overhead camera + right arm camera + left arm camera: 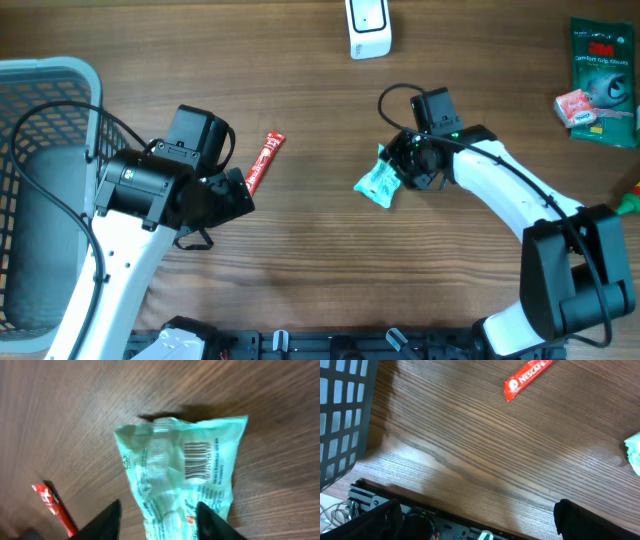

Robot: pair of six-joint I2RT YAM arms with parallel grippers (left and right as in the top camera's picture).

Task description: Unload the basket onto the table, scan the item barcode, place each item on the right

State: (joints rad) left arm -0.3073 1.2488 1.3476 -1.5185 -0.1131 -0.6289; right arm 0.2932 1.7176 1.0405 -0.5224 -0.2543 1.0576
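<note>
A: Where's the teal packet (175, 470)?
B: Lying on the table (320, 250), barcode (196, 455) up, between the fingers (111, 520) of the right gripper (159, 507). They're partly apart, not squeezing it.
A: The left gripper (475, 510)?
B: Wide open, holding nothing. A red Nescafe stick (527, 379) lies past it, the white scanner (368, 27) farthest.

Overhead looks straight down on the whole counter (320, 250). Left wrist looks almost straight down from high up, catching the red stick (527, 379) — right wrist sits close over the teal packet (185, 470), sharing that stick.
</note>
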